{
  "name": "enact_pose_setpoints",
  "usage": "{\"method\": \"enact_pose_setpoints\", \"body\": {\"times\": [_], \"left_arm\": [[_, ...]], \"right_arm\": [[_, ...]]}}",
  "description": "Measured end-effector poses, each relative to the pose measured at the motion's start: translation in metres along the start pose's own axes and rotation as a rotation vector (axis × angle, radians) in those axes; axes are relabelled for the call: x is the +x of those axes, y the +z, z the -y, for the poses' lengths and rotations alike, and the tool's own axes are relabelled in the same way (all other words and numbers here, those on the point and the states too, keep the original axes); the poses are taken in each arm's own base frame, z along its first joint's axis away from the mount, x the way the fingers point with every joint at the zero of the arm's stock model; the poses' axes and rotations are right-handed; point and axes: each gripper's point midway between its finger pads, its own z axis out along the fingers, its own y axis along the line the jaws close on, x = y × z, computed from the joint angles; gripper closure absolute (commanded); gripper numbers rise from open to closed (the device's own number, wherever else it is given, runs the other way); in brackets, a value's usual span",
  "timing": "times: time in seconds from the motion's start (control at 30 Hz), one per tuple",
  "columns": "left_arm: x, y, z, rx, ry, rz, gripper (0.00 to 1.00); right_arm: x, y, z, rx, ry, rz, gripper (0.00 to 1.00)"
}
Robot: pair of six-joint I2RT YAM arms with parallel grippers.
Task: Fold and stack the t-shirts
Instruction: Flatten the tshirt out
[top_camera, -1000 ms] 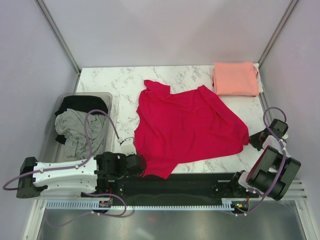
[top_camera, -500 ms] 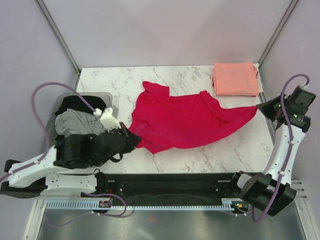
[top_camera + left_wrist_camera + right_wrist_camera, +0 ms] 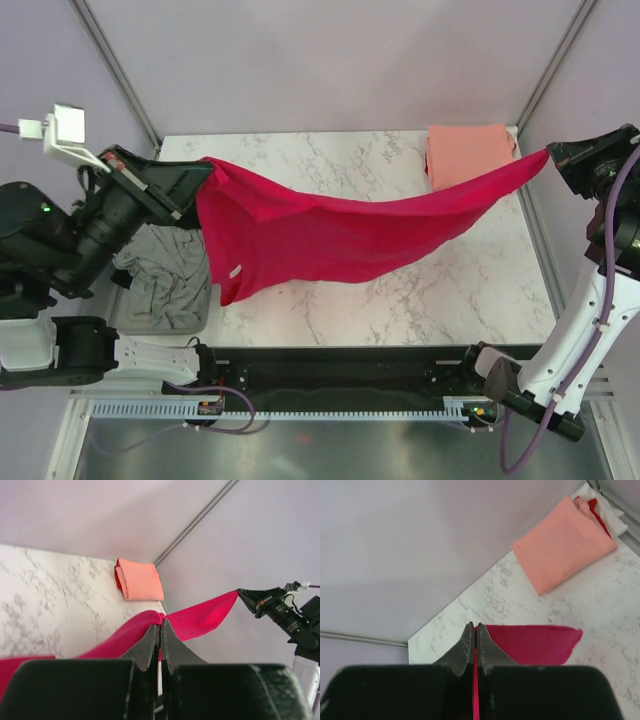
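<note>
Red t-shirt (image 3: 330, 235): hangs in the air as a long band between the two grippers, sagging in the middle. One loose corner droops at the left end, near the table (image 3: 420, 300). I cannot tell whether the lowest part of the sag touches the marble.
Why held so: judged as a spread-and-shake step. Pulling two far-apart points taut should take out the bunching so the cloth can go down flat for folding.
Left gripper (image 3: 160, 629): jaws pressed together with a fold of red cloth pinched between the tips. No gap shows in the left wrist view.
Right gripper (image 3: 474, 630): jaws likewise closed on a thin edge of the red cloth, which runs away below the tips.
Left arm pose: raised high at the table's left side, above the clear bin (image 3: 165, 322), wrist turned inward toward the table centre.
Right arm pose: reaches tall and nearly upright at the right edge, wrist bent inward, claw level with the far right corner.
Salmon pink t-shirt (image 3: 468, 155): folded, lying at the far right corner; the red band passes in front of it in the top view. Judged as the stack's top.
Grey t-shirt (image 3: 160, 280): crumpled in the bin, partly hidden by the left arm, not yet folded.
Progress: partway; several shirts folded, the red one in hand.
Risk: a thin edge grip may slip under tension.
</note>
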Motion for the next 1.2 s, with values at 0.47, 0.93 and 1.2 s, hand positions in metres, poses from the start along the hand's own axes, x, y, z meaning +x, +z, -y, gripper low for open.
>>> {"method": "enact_pose_setpoints", "body": {"times": [0.47,0.93,1.2], "left_arm": [[-0.05,-0.043,0.041,0.406,0.212,0.109,0.98],[-0.047,-0.09,0.062,0.772,0.308,0.264,0.98],[-0.047,-0.003,0.032,0.27,0.512,0.368,0.98]], "right_arm": [[-0.052,-0.167,-0.073,-0.103,-0.145,0.502,1.0],[-0.078,-0.252,-0.063,-0.097,-0.129,0.783,1.0],[-0.06,-0.12,-0.008,0.146,-0.145,0.53,1.0]]}}
